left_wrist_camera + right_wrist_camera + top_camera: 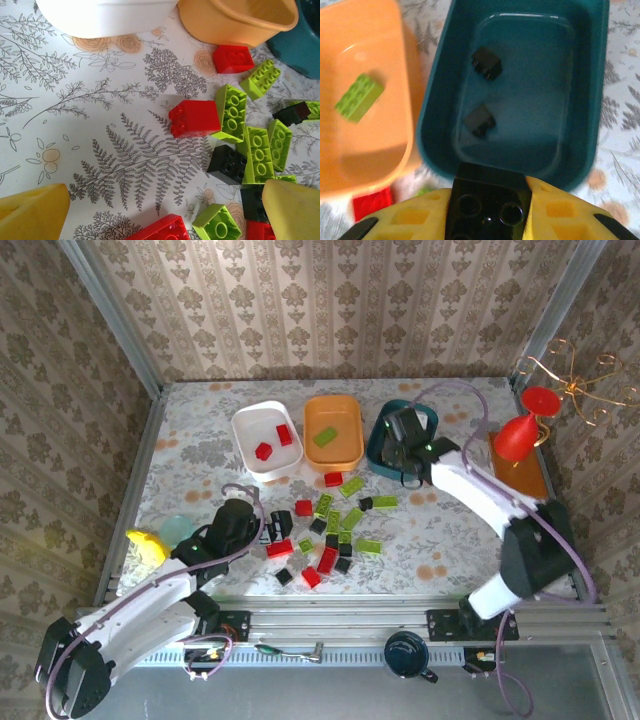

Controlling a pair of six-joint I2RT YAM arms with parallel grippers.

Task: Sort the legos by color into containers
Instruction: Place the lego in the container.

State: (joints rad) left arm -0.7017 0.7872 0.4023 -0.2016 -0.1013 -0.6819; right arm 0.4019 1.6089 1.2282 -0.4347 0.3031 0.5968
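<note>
Over the teal tub (545, 100), near rim: right hand (404, 443) pressed onto a black brick (487, 200), pinched between its yellow pads (560, 210), studs facing the wrist camera.
Tub contents: two black bricks (486, 62) lie inside, apart from each other.
Risk, drop: held brick looks to sit at the rim, not the middle. Let go here, it could clip the wall and tumble to the worktop (200, 470), or toward the orange tub (395, 150) just beside, which holds a green brick (358, 97).
Risk, sticking: tight pinch, so the brick may cling to one pad on release.
Left hand (268, 527): spread wide, empty, low over the loose pile (335, 530).
Risk, pile: red brick (196, 118) touches a green neighbour (231, 112). Closing there could drag both.
</note>
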